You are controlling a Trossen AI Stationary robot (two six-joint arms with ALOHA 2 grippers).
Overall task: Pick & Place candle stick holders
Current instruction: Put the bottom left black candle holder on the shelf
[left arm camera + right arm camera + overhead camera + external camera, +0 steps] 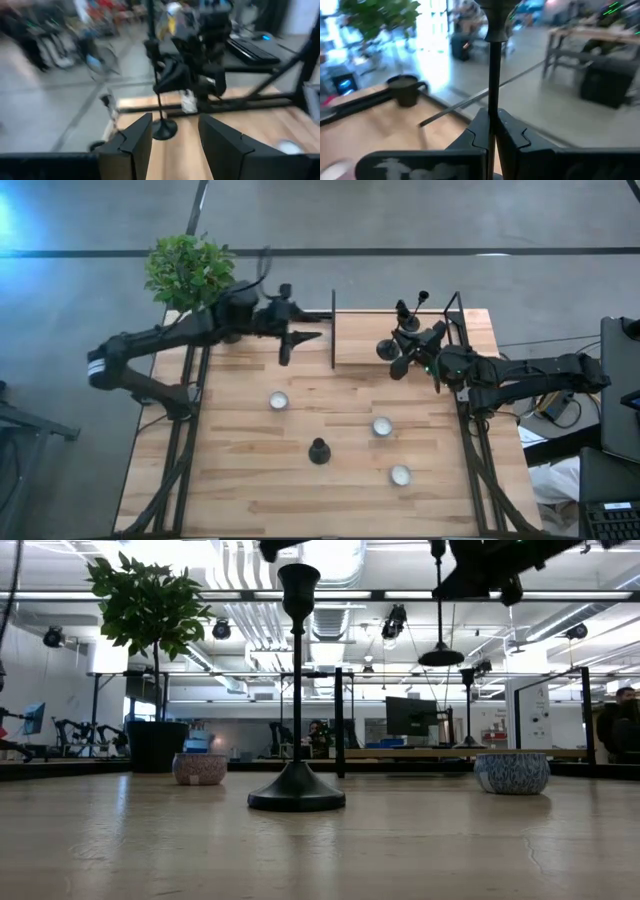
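One black candle stick holder (319,450) stands on its round base mid-table, large in the low view (297,690). A second (467,710) stands on its base at the far right, by the black frame. The third (440,640) hangs in the air with my right gripper (492,125) shut on it, at the far right (408,350). My left gripper (298,345) is open and empty at the far middle; in its wrist view (175,135) its fingers point toward the held holder (160,107). My right gripper pinches the holder's thin stem (493,100) between its two fingers, below the small cup top (495,30). The fingers come about level from the table's right side and lie across the stem. The holder stays upright, its flared base (440,657) lifted clear of the table.
A green plant in a dark pot (190,270) stands at the far left corner. Three small white bowls (278,400), (381,425), (400,475) sit on the wooden top. Black frame uprights (333,330), (458,330) rise along the far part.
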